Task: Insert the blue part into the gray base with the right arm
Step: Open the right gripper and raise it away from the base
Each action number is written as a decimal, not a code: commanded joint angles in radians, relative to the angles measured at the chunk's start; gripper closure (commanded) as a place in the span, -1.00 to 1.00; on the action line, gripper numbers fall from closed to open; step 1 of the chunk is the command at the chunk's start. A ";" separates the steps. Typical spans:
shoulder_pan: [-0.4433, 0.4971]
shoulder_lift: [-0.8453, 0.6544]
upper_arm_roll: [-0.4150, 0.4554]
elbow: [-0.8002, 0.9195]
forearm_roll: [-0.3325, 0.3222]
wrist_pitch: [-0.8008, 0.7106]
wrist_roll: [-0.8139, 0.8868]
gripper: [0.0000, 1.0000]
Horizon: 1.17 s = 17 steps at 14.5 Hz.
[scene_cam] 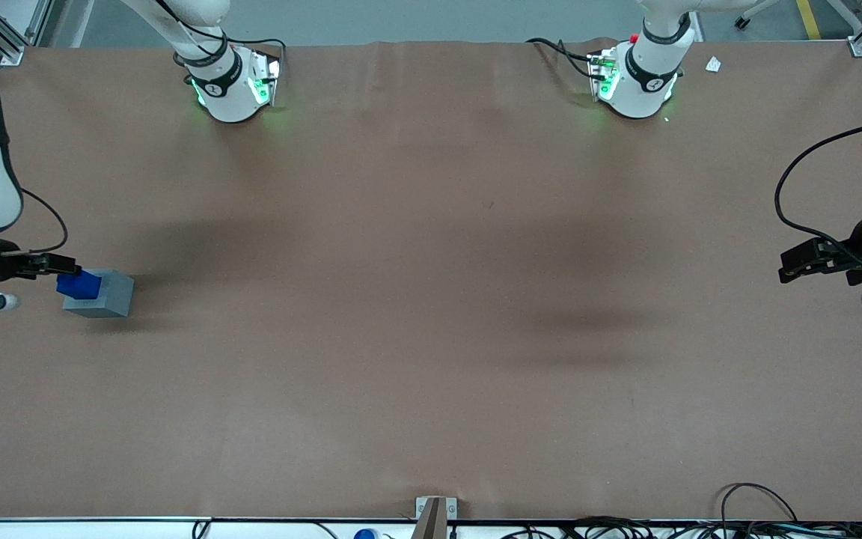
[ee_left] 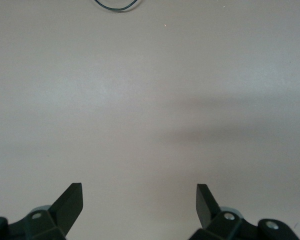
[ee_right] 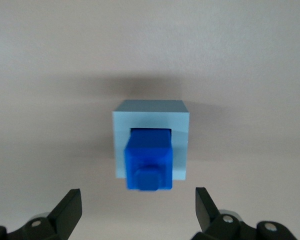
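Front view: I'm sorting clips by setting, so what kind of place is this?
Likely a robotics lab bench: brown table, arm bases bolted on, the open gripper above the blue part in the gray base.

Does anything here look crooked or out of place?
Nothing looks wrong. The blue part stands upright in the recess of the gray base, stud up, sitting squarely. The right arm's tool is open above it, touching nothing. The table shows no spill or damage.

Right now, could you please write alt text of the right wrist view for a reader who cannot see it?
The blue part stands in the square recess of the gray base, its small stud facing the camera. The open gripper hovers above it, its fingers apart and touching nothing, over a plain table.
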 commanded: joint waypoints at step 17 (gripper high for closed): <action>0.316 -0.443 0.004 0.008 0.034 -0.261 0.379 -1.00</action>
